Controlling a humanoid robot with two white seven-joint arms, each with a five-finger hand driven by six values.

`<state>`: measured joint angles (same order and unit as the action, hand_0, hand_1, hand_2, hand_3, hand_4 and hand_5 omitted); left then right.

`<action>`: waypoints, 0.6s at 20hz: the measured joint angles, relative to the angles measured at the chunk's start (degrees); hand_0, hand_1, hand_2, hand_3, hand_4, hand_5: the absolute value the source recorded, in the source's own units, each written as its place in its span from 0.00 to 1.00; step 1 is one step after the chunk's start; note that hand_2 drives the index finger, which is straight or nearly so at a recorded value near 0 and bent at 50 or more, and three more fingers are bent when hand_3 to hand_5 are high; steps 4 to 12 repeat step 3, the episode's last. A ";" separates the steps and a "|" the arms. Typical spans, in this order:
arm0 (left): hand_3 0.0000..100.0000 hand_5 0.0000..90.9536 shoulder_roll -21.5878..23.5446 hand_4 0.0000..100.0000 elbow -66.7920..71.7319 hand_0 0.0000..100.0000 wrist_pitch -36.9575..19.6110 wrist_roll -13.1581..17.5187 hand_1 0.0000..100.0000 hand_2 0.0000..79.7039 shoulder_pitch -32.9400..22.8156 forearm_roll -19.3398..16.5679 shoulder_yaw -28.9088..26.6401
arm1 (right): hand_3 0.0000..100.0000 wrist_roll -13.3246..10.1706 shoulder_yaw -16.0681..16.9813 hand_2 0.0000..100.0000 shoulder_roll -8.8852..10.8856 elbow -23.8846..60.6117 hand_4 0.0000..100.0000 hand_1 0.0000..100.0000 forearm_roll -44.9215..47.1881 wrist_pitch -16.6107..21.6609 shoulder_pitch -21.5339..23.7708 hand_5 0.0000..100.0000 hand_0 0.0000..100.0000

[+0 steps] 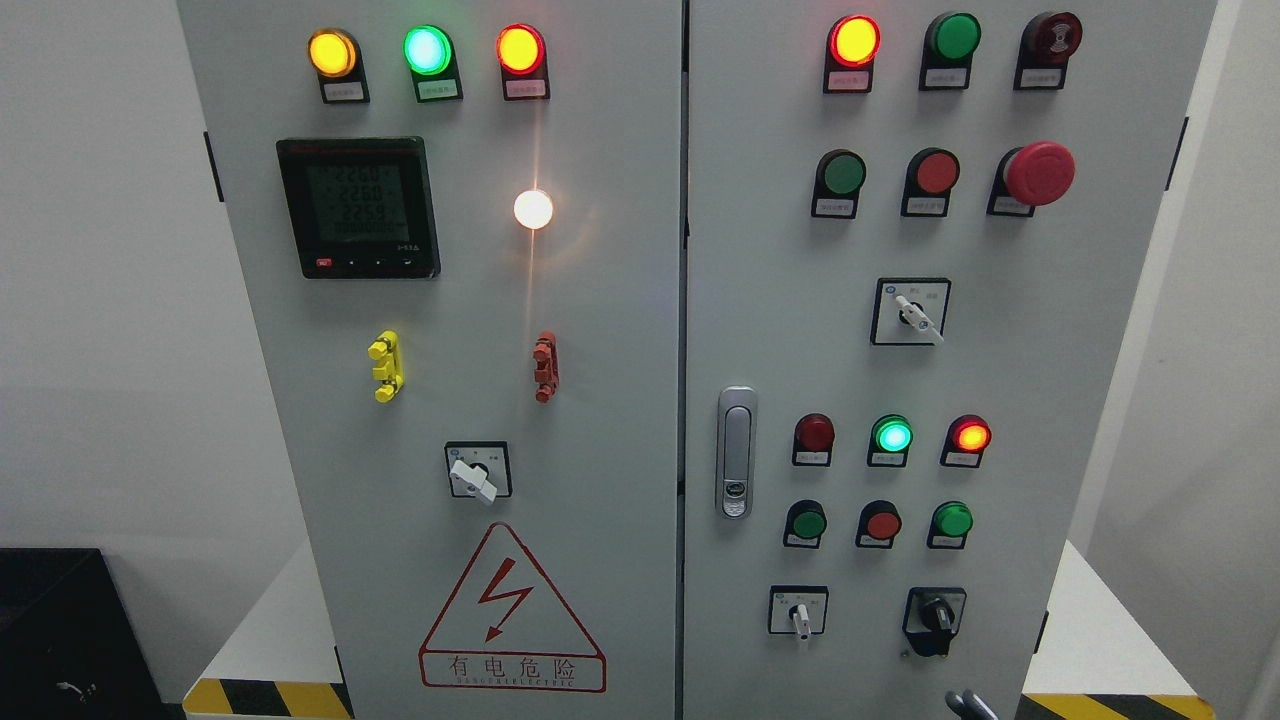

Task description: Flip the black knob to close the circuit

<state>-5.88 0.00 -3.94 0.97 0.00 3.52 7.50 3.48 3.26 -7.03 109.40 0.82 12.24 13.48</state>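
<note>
**Fingertips below the black knob**

The black knob (pixel 935 618) sits at the lower right of the grey cabinet (pixel 600 300), right door, beside a white switch (pixel 799 614). Just under it, a hand (pixel 968 705) pokes up from the bottom edge; only two grey fingertips show, apart from the knob, so I cannot tell their grip or which arm it belongs to.

A big grey cabinet (pixel 600 400) has two doors. On the left door sit three bright lamps – yellow (pixel 332 53), green (pixel 427 50) and orange-red (pixel 520 49) – above a dark screen with numbers (pixel 358 207). A warning triangle (pixel 511 612) with a red lightning bolt is low down. On the right door are a silver door handle (pixel 736 452) and a big red mushroom button (pixel 1038 173).
</note>
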 measured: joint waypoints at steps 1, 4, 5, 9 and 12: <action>0.00 0.00 0.00 0.00 0.00 0.12 0.00 0.00 0.56 0.00 0.00 0.00 0.00 | 0.05 0.05 -0.03 0.00 0.00 0.05 0.00 0.00 0.36 0.02 0.10 0.00 0.00; 0.00 0.00 0.00 0.00 0.00 0.12 0.00 0.00 0.56 0.00 0.00 0.00 0.00 | 0.05 0.11 -0.11 0.00 0.00 0.14 0.00 0.00 0.95 0.41 0.33 0.00 0.00; 0.00 0.00 0.00 0.00 0.00 0.12 0.00 0.00 0.56 0.00 0.00 0.00 0.00 | 0.05 0.11 -0.11 0.00 0.00 0.14 0.00 0.00 0.95 0.41 0.33 0.00 0.00; 0.00 0.00 0.00 0.00 0.00 0.12 0.00 0.00 0.56 0.00 0.00 0.00 0.00 | 0.05 0.11 -0.11 0.00 0.00 0.14 0.00 0.00 0.95 0.41 0.33 0.00 0.00; 0.00 0.00 0.00 0.00 0.00 0.12 0.00 0.00 0.56 0.00 0.00 0.00 0.00 | 0.05 0.11 -0.11 0.00 0.00 0.14 0.00 0.00 0.95 0.41 0.33 0.00 0.00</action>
